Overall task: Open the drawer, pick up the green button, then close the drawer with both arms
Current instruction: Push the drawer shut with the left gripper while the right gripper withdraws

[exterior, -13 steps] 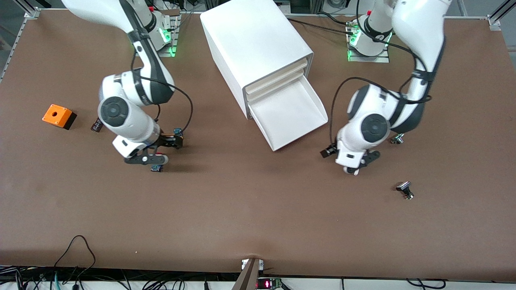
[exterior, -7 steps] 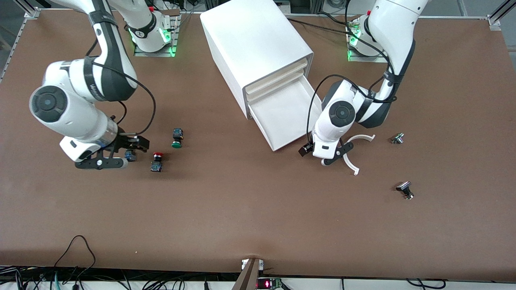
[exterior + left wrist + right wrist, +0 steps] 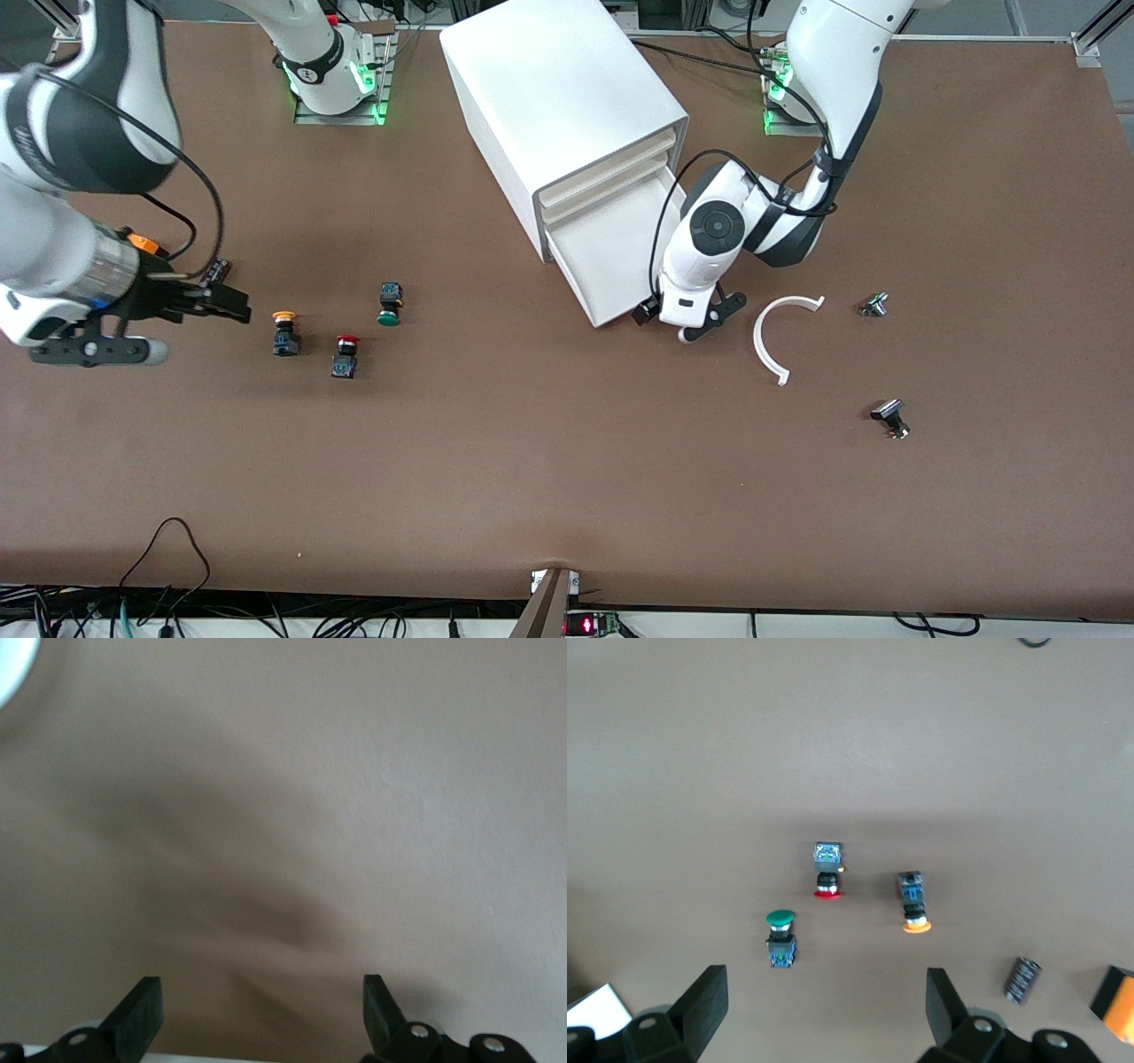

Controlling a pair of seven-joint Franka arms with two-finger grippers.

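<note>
We see a plain brown table (image 3: 549, 461) under everything. The cabinet (image 3: 549, 97) is white, and so is its open lowest drawer (image 3: 620, 257). The button (image 3: 388, 306) has a dark-green cap on a black-and-blue body; beside it one button (image 3: 345, 356) is capped red and another (image 3: 284, 331) orange, both with dark bodies. We make out an orange box (image 3: 1118, 1003) with a black side, and by it a small black cylinder (image 3: 1021, 980). A curved strip (image 3: 780, 332) on the table is white. Both arms are white with black bands, the left arm (image 3: 797, 133) and the right arm (image 3: 71, 177) alike; the left gripper (image 3: 261, 1019) and the right gripper (image 3: 824, 1014) have black fingers. Green lights glow at both arm bases.
</note>
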